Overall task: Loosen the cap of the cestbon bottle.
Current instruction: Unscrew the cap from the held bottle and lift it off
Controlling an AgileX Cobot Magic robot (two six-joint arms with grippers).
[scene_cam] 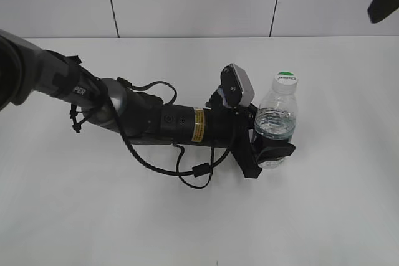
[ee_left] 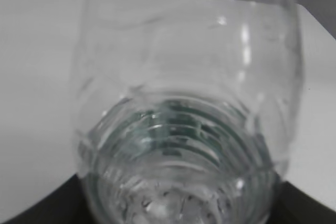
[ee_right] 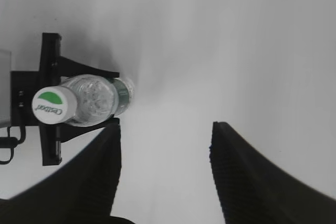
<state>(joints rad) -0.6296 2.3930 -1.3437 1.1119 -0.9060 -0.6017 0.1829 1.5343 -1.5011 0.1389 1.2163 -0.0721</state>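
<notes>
Left gripper (scene_cam: 272, 147) has its jaws clamped around the lower body of the bottle (scene_cam: 276, 119), holding it upright on the white tabletop (scene_cam: 187, 216), right of centre in the exterior view. The left wrist view is filled with the bottle (ee_left: 184, 119) at close range, so contact looks firm, though the fingers themselves barely show there.

The cap (scene_cam: 285, 81) is on, green-and-white top facing up, nothing touching it.

Right gripper (ee_right: 165, 161) is up high looking straight down, jaws spread wide and holding nothing. In its view the bottle (ee_right: 94, 100) and cap (ee_right: 54, 104) sit off to the left, well apart from the fingers (ee_right: 89, 177). In the exterior view only a dark piece of that arm shows in the top right corner.

Step in hand, as I read it: bring the right gripper over the cap and grip it for the twist.

How to do it well:
- Centre the open jaws on the cap axis before descending; right now the offset is large.
- Come down vertically and stop with the pads on the cap's side wall, not the neck below it.
- Close squarely, both pads landing together, or the bottle tips in the left grip.
- Left grip is low and on soft ribbed plastic, so expect the body to twist or squash under torque. Turn slowly.
- Rotate about the bottle axis only, no side load.
- A partial turn is enough; the task is loosen, not remove.
</notes>
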